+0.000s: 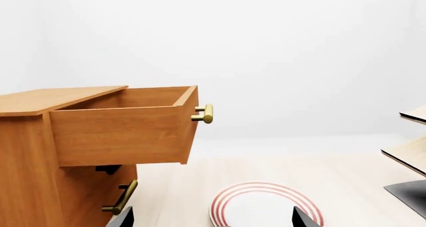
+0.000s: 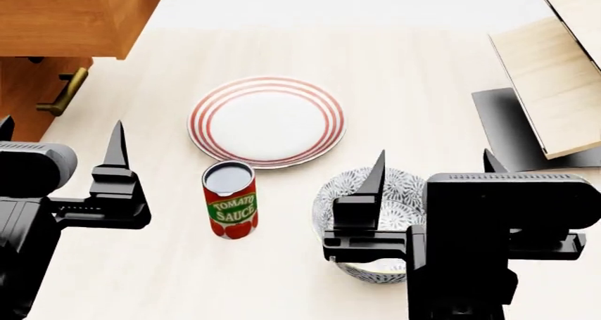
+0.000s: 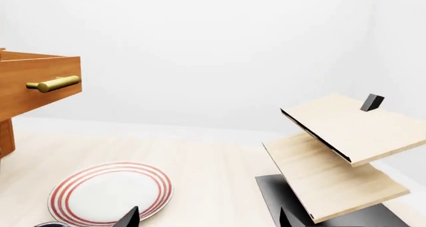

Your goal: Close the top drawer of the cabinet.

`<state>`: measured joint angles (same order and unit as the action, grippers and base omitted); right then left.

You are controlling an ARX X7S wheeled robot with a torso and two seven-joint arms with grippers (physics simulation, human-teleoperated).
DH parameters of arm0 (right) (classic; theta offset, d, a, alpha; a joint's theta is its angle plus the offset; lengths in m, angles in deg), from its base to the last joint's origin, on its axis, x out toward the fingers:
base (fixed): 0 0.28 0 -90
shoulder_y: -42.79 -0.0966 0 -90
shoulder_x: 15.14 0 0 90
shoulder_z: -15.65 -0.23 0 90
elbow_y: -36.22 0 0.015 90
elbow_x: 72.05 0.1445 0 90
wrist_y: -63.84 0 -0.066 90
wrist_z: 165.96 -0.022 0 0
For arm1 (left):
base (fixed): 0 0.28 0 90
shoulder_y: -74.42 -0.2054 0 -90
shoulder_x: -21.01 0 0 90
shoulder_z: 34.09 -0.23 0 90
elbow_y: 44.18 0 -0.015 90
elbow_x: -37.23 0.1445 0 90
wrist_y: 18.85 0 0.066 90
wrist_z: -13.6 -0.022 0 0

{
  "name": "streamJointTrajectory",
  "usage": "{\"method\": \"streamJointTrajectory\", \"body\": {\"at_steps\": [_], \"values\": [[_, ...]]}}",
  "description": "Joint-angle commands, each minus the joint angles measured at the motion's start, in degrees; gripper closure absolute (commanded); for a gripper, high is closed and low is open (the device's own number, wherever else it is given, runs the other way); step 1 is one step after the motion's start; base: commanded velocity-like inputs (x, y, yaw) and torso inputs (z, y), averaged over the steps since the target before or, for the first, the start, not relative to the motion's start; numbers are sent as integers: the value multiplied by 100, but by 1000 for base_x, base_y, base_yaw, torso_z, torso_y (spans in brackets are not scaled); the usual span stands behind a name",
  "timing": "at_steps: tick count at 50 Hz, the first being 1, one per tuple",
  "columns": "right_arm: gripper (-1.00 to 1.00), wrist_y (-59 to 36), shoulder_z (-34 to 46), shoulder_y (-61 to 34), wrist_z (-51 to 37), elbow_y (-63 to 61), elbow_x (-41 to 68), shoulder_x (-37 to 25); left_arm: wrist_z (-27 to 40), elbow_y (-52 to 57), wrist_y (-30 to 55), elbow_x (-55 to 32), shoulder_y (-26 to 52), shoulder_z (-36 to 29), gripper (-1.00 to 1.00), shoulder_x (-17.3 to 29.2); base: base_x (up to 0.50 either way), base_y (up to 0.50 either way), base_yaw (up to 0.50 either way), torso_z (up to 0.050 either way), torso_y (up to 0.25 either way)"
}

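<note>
The orange-brown cabinet [image 1: 27, 177] stands at the far left of the table. Its top drawer [image 1: 119, 132] is pulled far out, showing its lighter inside and the brass bar handle [image 1: 204, 113]. In the head view the top drawer [image 2: 66, 17] is at the upper left corner, above the cabinet [image 2: 24, 95]. The right wrist view shows the drawer front [image 3: 40, 85]. My left gripper [image 2: 61, 141] is open and empty, in front of and below the drawer, apart from it. My right gripper [image 2: 434, 169] is open and empty over a bowl, far from the cabinet.
A lower drawer's brass handle [image 1: 120, 197] sits under the open drawer. A red-ringed white plate [image 2: 267, 119], a tomato sauce can [image 2: 230, 199] and a patterned bowl [image 2: 371, 200] lie on the pale table. A pale wood shelf structure [image 2: 549, 88] on a dark base stands at the right.
</note>
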<state>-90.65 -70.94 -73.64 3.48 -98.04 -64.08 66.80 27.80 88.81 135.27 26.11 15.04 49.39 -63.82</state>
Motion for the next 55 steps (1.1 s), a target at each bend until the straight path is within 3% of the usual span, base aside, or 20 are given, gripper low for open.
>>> {"method": "streamJointTrajectory", "body": {"at_steps": [1,33,46,55], "values": [[-100,54,234,-172,-102,248,-72,-106,108,-260,-115,41,130,-145,-100,103,500,0,0,0,0],[-100,209,174,-50,-137,330,109,-101,259,-353,-204,-105,53,-187,-100,172,500,0,0,0,0],[-100,171,243,-50,-188,404,150,-101,287,-203,72,-320,105,-261,-100,75,0,0,0,0,1],[-100,145,344,-66,-243,473,136,-134,499,-472,536,-461,697,-727,-100,-345,0,0,0,0,0]]}}
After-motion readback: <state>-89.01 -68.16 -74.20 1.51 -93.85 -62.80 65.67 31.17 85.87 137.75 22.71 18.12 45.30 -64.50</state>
